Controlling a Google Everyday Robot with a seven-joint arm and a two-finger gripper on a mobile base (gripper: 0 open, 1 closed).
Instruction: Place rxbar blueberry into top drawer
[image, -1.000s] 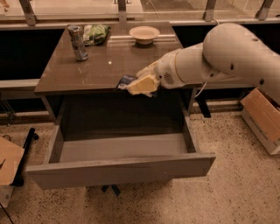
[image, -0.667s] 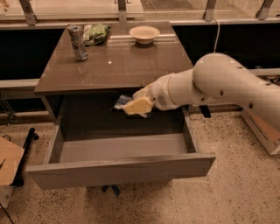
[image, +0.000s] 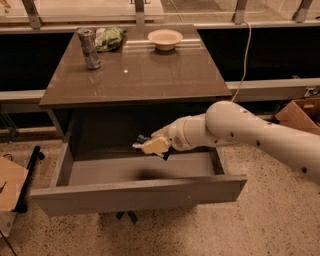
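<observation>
The top drawer (image: 140, 195) is pulled wide open below the brown table (image: 140, 75), its grey inside showing. My gripper (image: 154, 145) hangs just above the middle of the drawer's inside, close to the floor of it. It is shut on the rxbar blueberry (image: 141, 140), a dark-blue wrapped bar whose end sticks out to the left of the pale fingers (image: 156, 146). The bar casts a dark shadow on the drawer floor right below.
On the table's back edge stand a silver can (image: 89, 47), a green bag (image: 110, 37) and a white bowl (image: 165, 38). A cardboard box (image: 300, 114) sits on the floor at the right, another (image: 10, 192) at the left.
My gripper has come down from table-top height at the front edge into the open drawer, moving left and lower with the bar still held.
</observation>
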